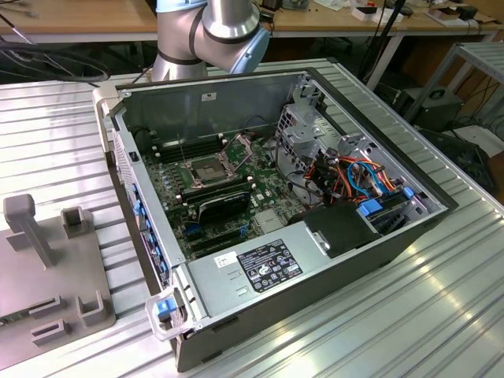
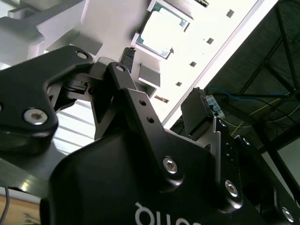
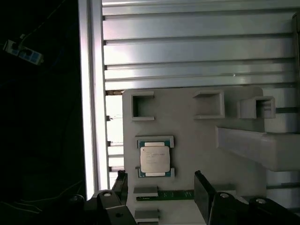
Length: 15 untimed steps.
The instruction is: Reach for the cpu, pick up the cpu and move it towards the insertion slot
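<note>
The cpu is a flat square chip with a silvery face, lying in a shallow cradle on a grey holder plate. It also appears bright in the second wrist view. My gripper hangs above the plate with the chip just beyond its two black fingertips. The gripper is open, and the gap is wider than the chip with nothing in it. The insertion slot is a square socket with a metal frame on the motherboard inside the open computer case.
The grey holder plate carries upright posts and brackets at the exterior view's left. Inside the case are a black graphics card, memory slots, a metal drive cage and coloured cables. The ribbed metal table surrounds the case.
</note>
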Each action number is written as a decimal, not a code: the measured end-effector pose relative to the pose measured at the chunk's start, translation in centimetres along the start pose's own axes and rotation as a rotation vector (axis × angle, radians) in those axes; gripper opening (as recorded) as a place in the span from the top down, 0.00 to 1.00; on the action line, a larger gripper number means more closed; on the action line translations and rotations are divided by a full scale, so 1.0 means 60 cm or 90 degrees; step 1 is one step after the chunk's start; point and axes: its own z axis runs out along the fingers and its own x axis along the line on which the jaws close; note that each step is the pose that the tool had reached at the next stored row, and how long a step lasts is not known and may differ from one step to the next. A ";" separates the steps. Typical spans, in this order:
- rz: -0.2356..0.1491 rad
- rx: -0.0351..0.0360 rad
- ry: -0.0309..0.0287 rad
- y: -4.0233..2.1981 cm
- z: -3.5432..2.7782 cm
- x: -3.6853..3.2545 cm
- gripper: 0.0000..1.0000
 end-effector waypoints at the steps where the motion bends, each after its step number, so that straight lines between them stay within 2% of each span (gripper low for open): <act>1: 0.000 -0.0001 -0.0001 -0.001 0.003 0.000 0.33; 9: -0.001 -0.0001 -0.0001 -0.004 0.029 0.000 0.33; 11: -0.016 -0.0001 0.0006 -0.004 0.035 0.000 0.33; 12: -0.040 -0.0001 0.0017 -0.004 0.039 0.000 0.33; 13: -0.051 -0.0001 0.0022 -0.004 0.041 0.000 0.33; 15: -0.059 -0.0001 0.0025 -0.005 0.044 0.000 0.33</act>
